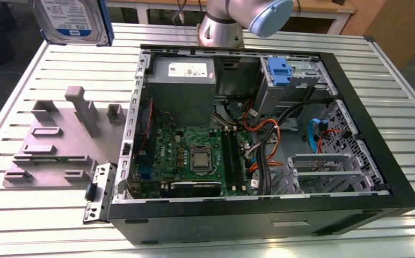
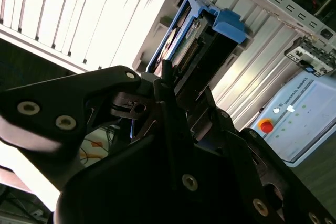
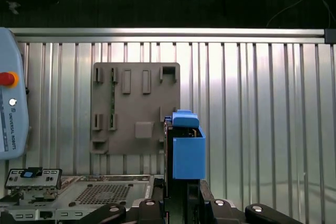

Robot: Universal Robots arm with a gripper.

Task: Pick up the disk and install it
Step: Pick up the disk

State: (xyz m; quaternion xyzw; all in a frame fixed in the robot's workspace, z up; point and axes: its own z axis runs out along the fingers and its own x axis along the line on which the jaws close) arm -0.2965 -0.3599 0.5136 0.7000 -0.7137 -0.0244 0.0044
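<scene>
The gripper (image 3: 182, 195) has its jaws closed on the disk (image 1: 72, 19), clamping one end so that the blue side rails stick out beyond the fingers (image 2: 173, 119) in both wrist views. In the exterior view the disk hangs in the air at the upper left corner, label facing the camera, well apart from the open computer case (image 1: 397, 177). The first wrist view looks past it to the grey fixture plate (image 3: 136, 108) on the slatted desk (image 3: 262, 103)

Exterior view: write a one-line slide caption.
The disk hangs above the slatted table, with the open computer case and grey fixture plate below.
</scene>
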